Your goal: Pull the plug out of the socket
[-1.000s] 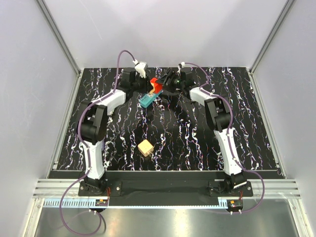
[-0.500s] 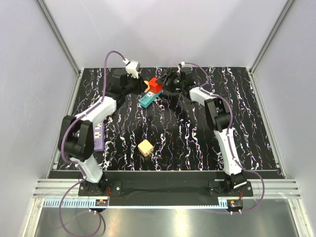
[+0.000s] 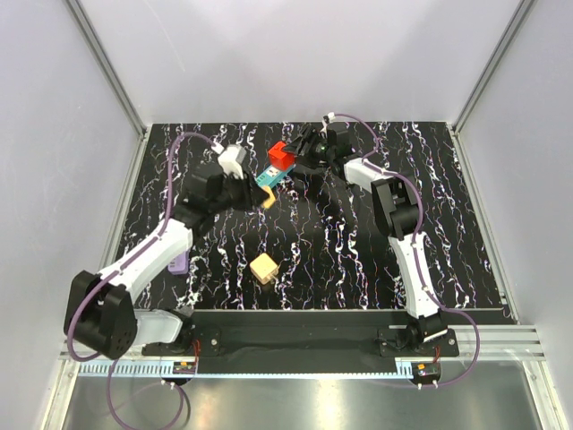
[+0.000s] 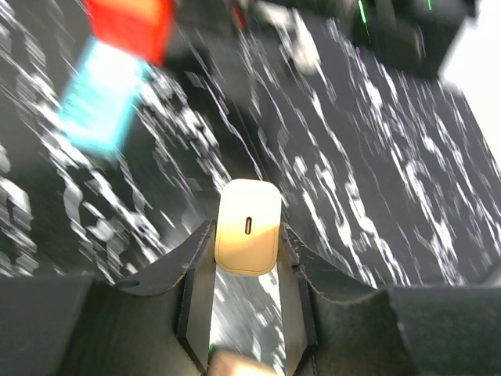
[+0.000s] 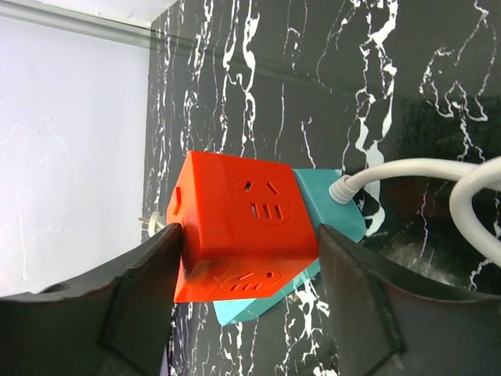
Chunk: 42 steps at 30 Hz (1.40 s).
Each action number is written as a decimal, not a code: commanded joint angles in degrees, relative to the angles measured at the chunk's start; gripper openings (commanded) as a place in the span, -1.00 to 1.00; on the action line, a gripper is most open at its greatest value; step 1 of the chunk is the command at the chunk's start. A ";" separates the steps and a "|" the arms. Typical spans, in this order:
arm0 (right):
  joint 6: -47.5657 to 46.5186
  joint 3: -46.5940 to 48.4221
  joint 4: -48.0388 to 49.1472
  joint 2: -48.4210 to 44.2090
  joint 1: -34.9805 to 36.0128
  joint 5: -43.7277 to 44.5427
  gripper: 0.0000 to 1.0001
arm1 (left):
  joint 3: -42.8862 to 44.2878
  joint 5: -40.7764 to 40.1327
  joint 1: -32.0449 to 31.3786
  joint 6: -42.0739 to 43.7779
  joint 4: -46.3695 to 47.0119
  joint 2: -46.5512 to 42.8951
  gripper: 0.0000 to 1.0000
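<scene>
The teal-blue power strip (image 3: 266,178) lies at the back middle of the table. It also shows in the right wrist view (image 5: 333,207), with its white cord (image 5: 407,168) leaving to the right. A red cube adapter (image 3: 282,156) sits over its far end. My right gripper (image 5: 246,235) has its fingers around the red cube (image 5: 243,223); a metal prong shows at the cube's left side. My left gripper (image 3: 261,194) is shut on a small cream plug (image 4: 249,225) and holds it clear of the strip (image 4: 98,98), to the strip's near side.
A tan wooden block (image 3: 264,267) lies in the middle front. A purple object (image 3: 177,261) lies under my left arm at the left. Grey walls close in the table at the back and both sides.
My left arm has swung up and toward the front from the strip with the cream plug in its fingers. The right gripper has stayed on the red cube.
</scene>
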 commanded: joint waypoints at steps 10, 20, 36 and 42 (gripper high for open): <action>-5.38 -5.64 -2.67 -5.38 0.98 0.68 0.99 | -3.89 -1.27 -11.27 -4.06 -1.21 -2.17 -1.00; -8.62 -17.06 6.54 -19.51 -1.48 -0.02 0.99 | -1.96 1.10 -13.20 -4.41 -0.94 4.07 -1.00; -9.95 -26.91 13.94 -24.45 -8.69 1.39 0.99 | -7.05 5.24 -21.02 -19.00 -4.63 5.74 -1.00; -8.89 -26.66 14.64 -23.40 -9.57 0.42 1.00 | -8.81 3.65 -22.35 -20.93 -7.36 8.11 -1.00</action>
